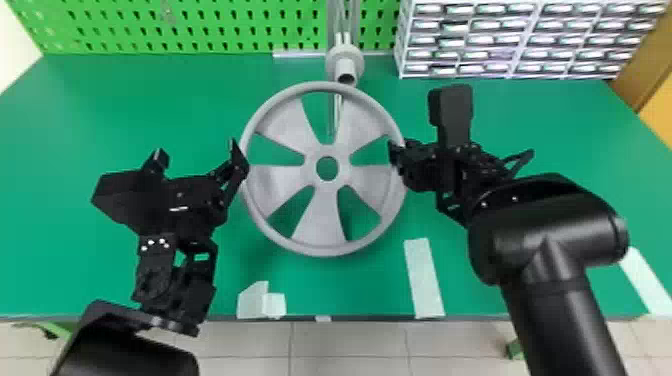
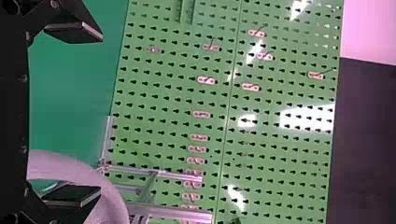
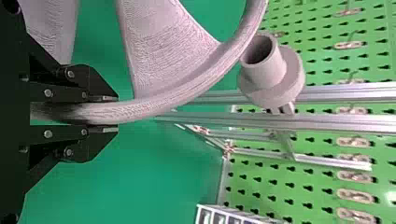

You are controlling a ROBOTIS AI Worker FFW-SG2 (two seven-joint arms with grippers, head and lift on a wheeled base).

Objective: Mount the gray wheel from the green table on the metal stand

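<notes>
my right hand (image 3: pixel 112 114) clamps the gray wheel (image 1: pixel 320 215) by its rim; left hand (image 2: pixel 95 115) has fingers apart, opposite side. wheel's over the tabletop (image 1: pixel 125 110). peg (image 1: pixel 345 65) on metal stand (image 3: pixel 345 122) lies past the far rim, slightly right of hub (image 1: pixel 327 185); align those next.

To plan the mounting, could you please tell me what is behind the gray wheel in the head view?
Through openings in the gray wheel, the green table shows, and through the top one, part of the metal stand. Whatever lies behind its solid parts is covered.
</notes>
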